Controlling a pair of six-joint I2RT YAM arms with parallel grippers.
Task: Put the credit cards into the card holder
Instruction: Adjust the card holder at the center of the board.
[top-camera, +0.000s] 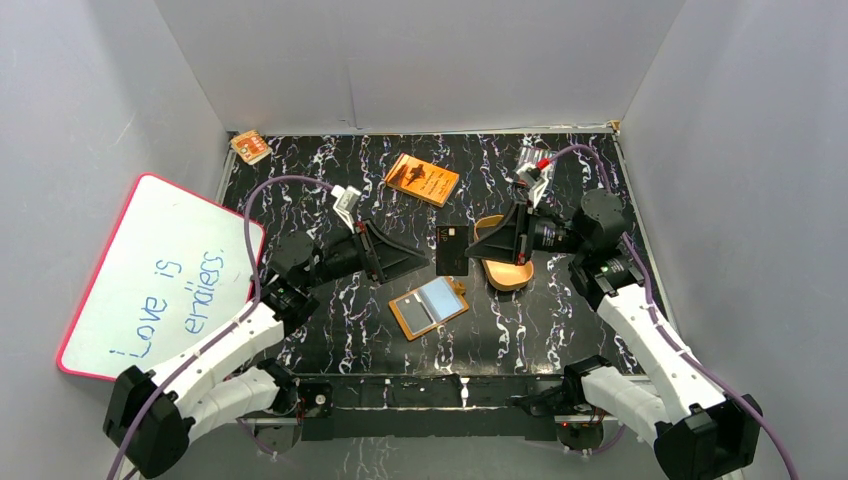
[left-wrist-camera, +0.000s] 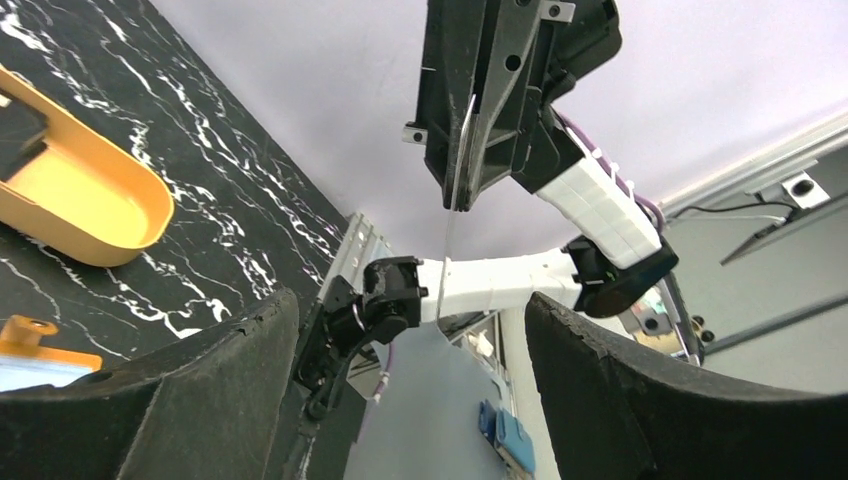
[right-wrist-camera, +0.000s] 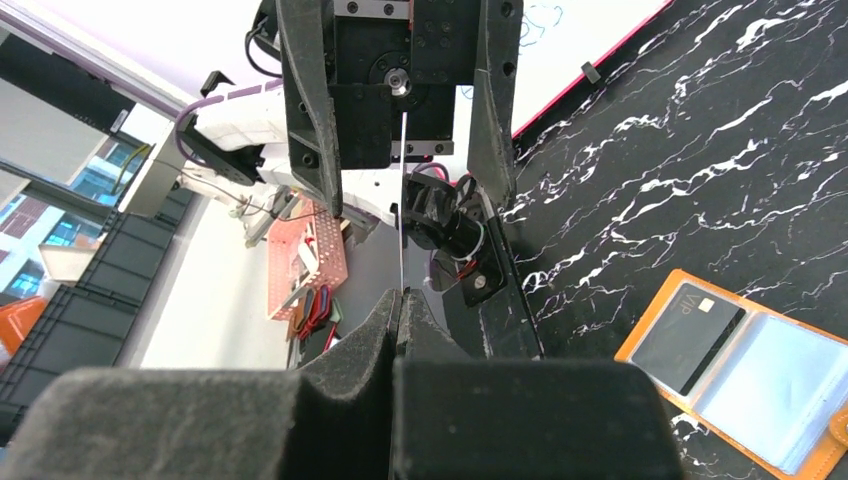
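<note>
Two credit cards can be counted, both black and marked "VIP". One card (top-camera: 452, 250) lies flat in mid-air at the centre of the overhead frame, above the black marbled surface (top-camera: 560, 330). The right hand (top-camera: 475, 243) pinches it, fingers pressed together on its right edge. The left hand (top-camera: 415, 260) faces it from the left with fingers spread wide on either side of the card, not touching it. The second card (right-wrist-camera: 690, 335) sits in the left pocket of the single card holder (top-camera: 443, 296), which lies open just below centre. At the left edge one whiteboard (top-camera: 160, 275) reads "Love is endless." One orange book (top-camera: 422, 179) at upper centre carries black print too small to read. One tan tray (top-camera: 505, 270) lies under the right hand.
</note>
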